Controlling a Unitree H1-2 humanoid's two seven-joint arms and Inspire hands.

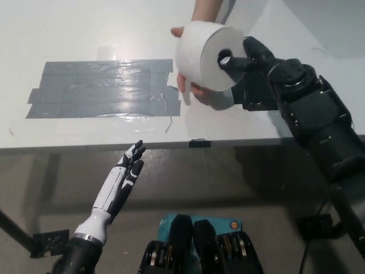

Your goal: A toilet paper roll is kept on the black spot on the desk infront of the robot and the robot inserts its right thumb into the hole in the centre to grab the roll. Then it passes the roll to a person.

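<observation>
White desk (pixel 85 28) edge near; right robot hand (pixel 251 57) open, thumb at hole of toilet paper roll (pixel 204 56) in person's hand (pixel 191 88); left robot hand (pixel 122 180) spread below edge.

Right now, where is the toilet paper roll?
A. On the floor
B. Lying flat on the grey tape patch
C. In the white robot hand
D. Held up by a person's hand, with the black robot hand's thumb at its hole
D: the toilet paper roll sits in a person's hand above the desk, and the black right robot hand has its thumb at the hole.
</observation>
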